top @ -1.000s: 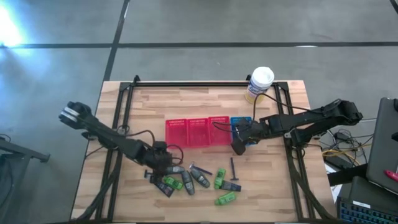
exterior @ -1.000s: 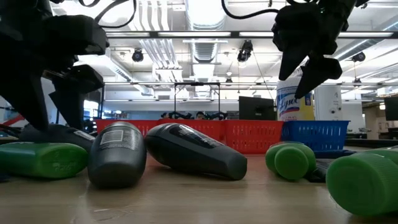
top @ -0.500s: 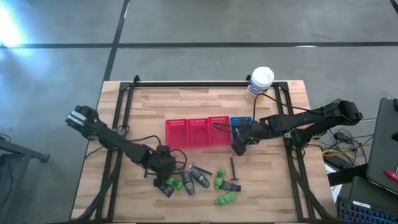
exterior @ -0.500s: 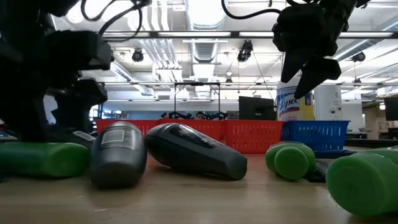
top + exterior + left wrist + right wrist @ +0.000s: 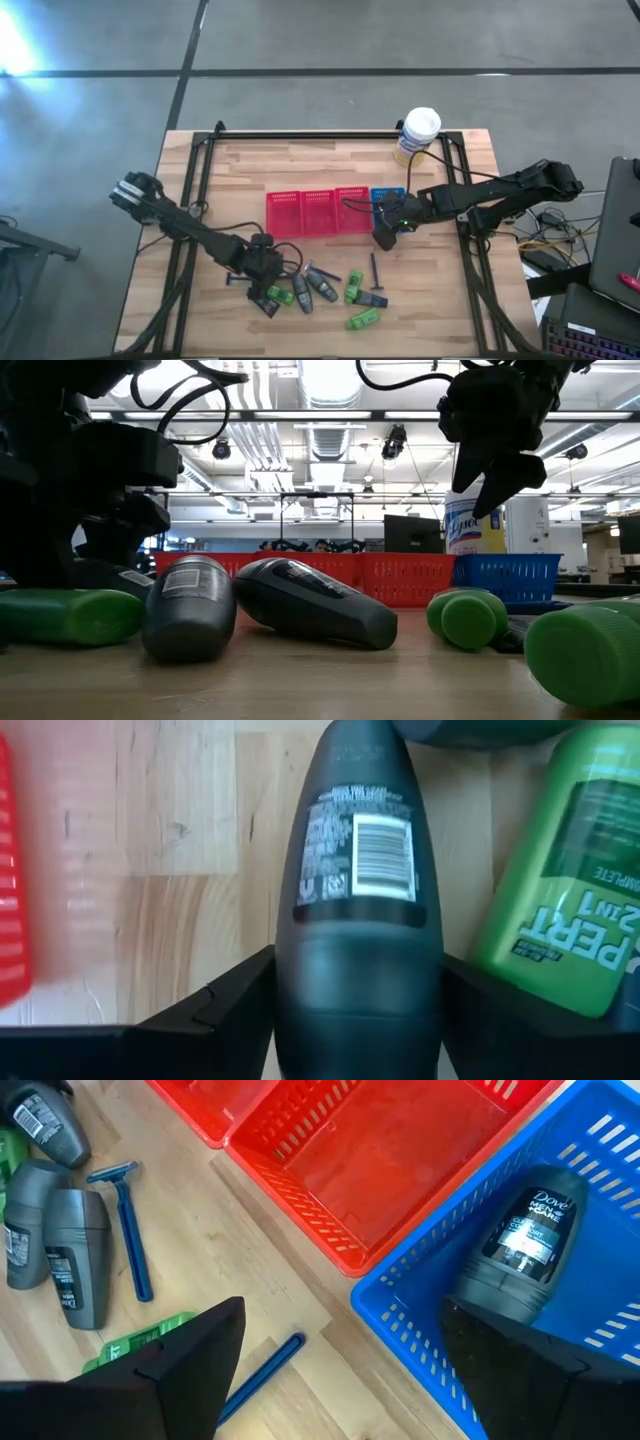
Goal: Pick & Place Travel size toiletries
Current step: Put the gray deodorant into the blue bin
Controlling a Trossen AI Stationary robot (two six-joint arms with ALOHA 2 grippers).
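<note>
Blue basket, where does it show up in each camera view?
High view: blue basket at the right end of the red baskets.
Low view: background, right of centre, beside the red baskets.
Left wrist view: not in it.
Right wrist view: beside the red baskets, holding a grey Dove bottle.
Shared landmark: the red baskets.

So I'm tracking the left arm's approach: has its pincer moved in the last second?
Yes. The left pincer has come down toward the table, and now straddles a grey bottle.
</note>
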